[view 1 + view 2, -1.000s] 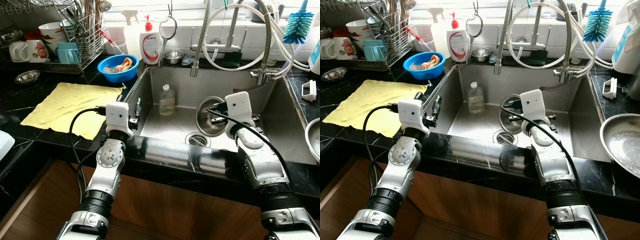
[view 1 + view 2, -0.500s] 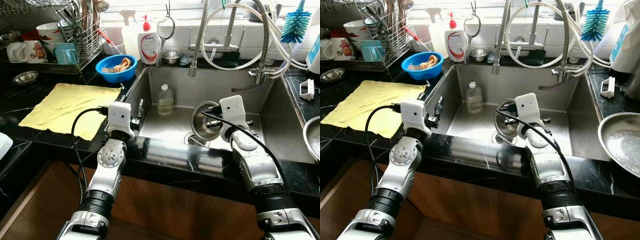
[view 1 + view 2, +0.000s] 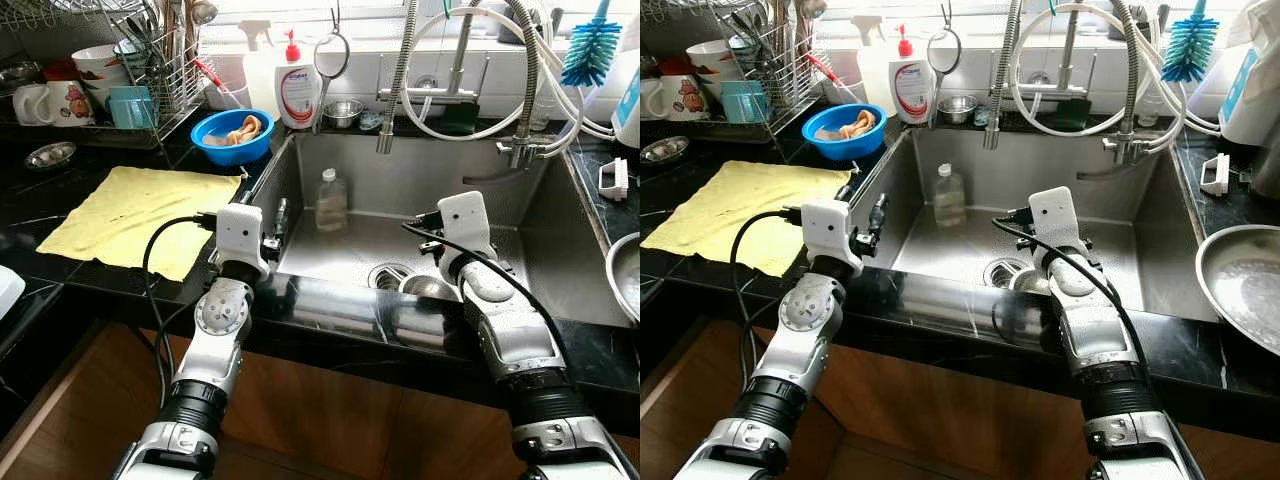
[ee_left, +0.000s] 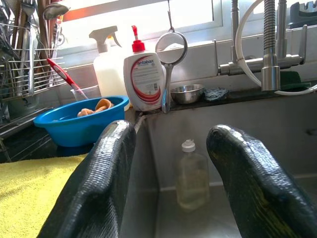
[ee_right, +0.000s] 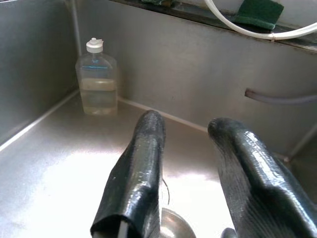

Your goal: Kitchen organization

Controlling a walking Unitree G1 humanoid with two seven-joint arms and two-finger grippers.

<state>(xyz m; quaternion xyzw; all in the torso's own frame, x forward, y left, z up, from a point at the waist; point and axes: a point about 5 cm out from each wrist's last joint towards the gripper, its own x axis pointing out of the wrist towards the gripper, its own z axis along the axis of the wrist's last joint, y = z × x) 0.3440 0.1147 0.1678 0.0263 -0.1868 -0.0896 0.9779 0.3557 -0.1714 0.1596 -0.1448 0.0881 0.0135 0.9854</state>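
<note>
A small steel bowl (image 3: 430, 287) lies on the sink floor by the front wall, beside the drain (image 3: 388, 274); its rim (image 5: 171, 225) sits just below my right fingers. My right gripper (image 3: 428, 235) hovers above it, open, with nothing between the fingers (image 5: 138, 168). A clear plastic bottle (image 3: 332, 200) stands upright at the sink's back left. My left gripper (image 3: 272, 225) rests at the sink's left rim, open and empty, its fingers (image 4: 99, 183) facing the bottle (image 4: 192, 176).
A yellow cloth (image 3: 140, 215) is spread on the black counter at left. Behind it stand a dish rack (image 3: 130, 80), a blue bowl (image 3: 236, 136) and a soap bottle (image 3: 299, 90). Faucet hoses (image 3: 470, 70) hang over the sink. A steel pan (image 3: 1240, 290) sits at right.
The steel bowl stood on edge at my right gripper; now it lies flat on the sink floor near the front wall, and the right gripper is open above it. The left arm is still.
</note>
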